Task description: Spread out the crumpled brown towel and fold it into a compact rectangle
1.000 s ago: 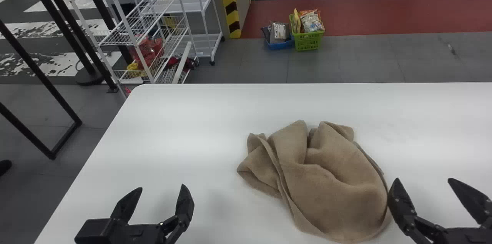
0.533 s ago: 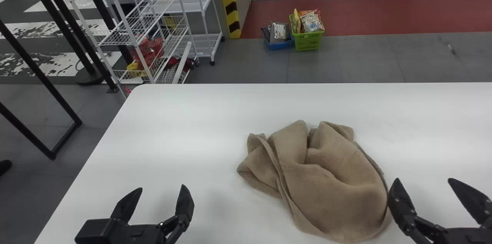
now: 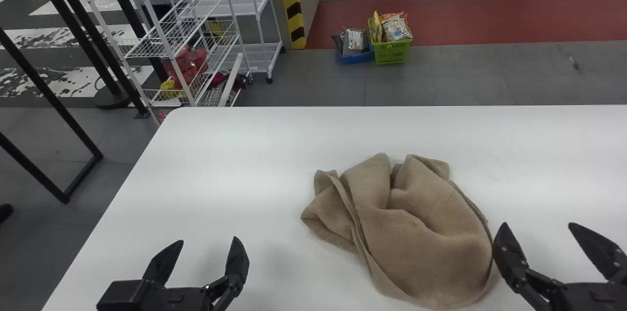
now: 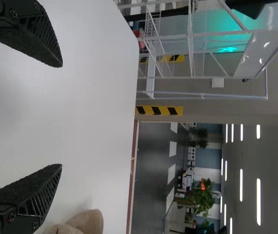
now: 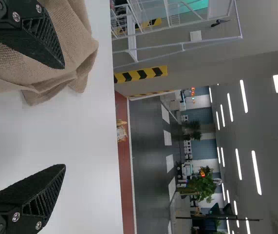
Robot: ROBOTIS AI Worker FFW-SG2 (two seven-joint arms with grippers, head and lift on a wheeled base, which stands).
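While the soft brown towel (image 3: 416, 232) lies in rounded, crumpled folds on the smooth white table (image 3: 235, 154), the black, flat-fingered left gripper (image 3: 204, 239) and matching right gripper (image 3: 538, 224) have their tapered jaws wide apart.

The left claw (image 3: 203, 240) comes in from the bottom edge of the head view, on the left side, its two flat black fingers spread wide and pointing forward, away from the robot. The right claw (image 3: 541, 225) sits near the lower right corner, well apart from the left one, its fingers also spread wide and pointing forward. In the wrist views, the left claw (image 4: 62, 115) and the right claw (image 5: 64, 116) both hold nothing between their tapered tips.
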